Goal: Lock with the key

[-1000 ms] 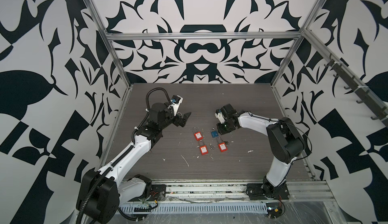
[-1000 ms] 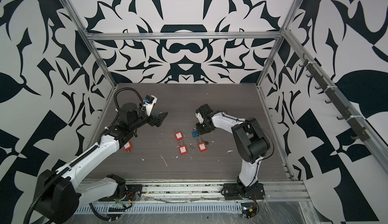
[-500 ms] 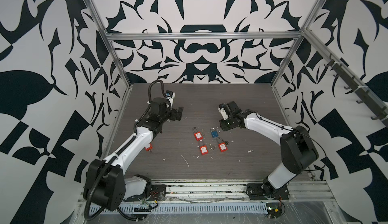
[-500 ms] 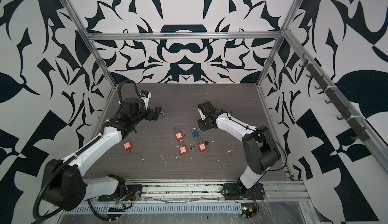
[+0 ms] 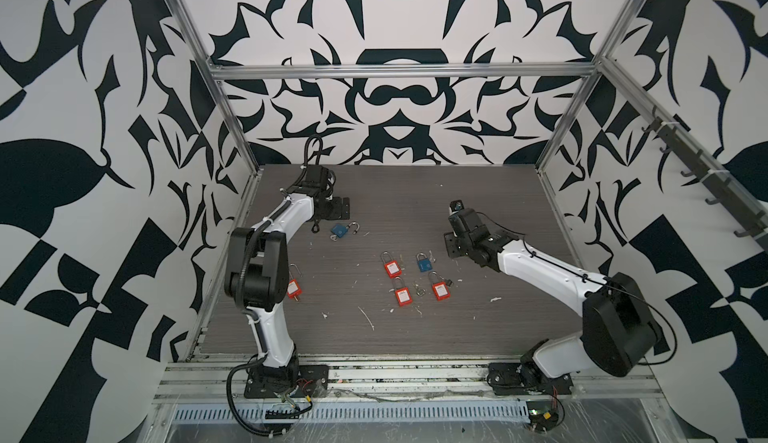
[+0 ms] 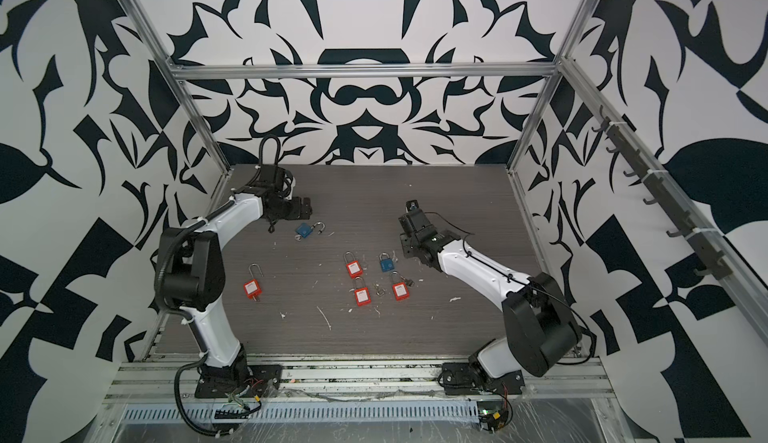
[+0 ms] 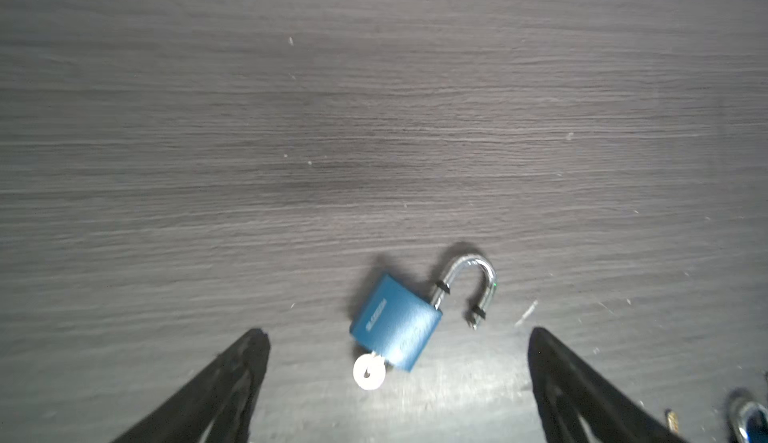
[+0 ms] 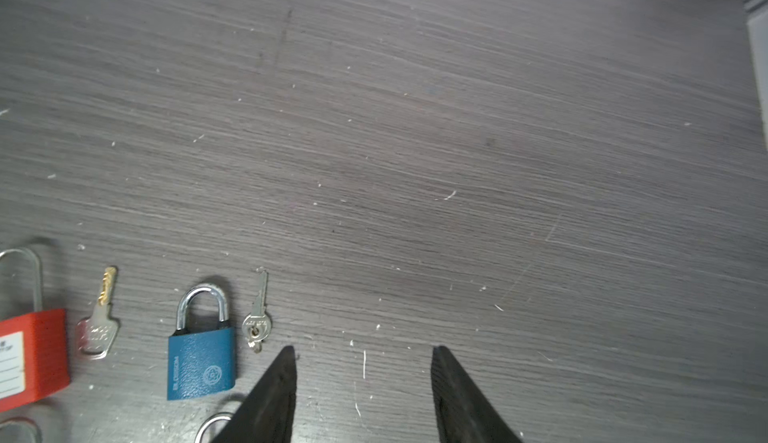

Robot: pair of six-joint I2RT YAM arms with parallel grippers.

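Two tools have drawn back: left tool (image 5: pixel 338 209), spread wide, hovers beside the open-shackled blue padlock (image 7: pixel 395 320), key (image 7: pixel 369 372) inserted, lying unlocked on the surface (image 7: pixel 374 129); right tool (image 8: pixel 363 351), widening and empty, has left the shut blue padlock (image 8: pixel 201 358) and loose key (image 8: pixel 257 320).

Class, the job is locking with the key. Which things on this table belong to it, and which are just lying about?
Belong:
open blue padlock
key in its base

Lying about:
shut blue padlock
loose silver key beside it
red padlocks
white scraps
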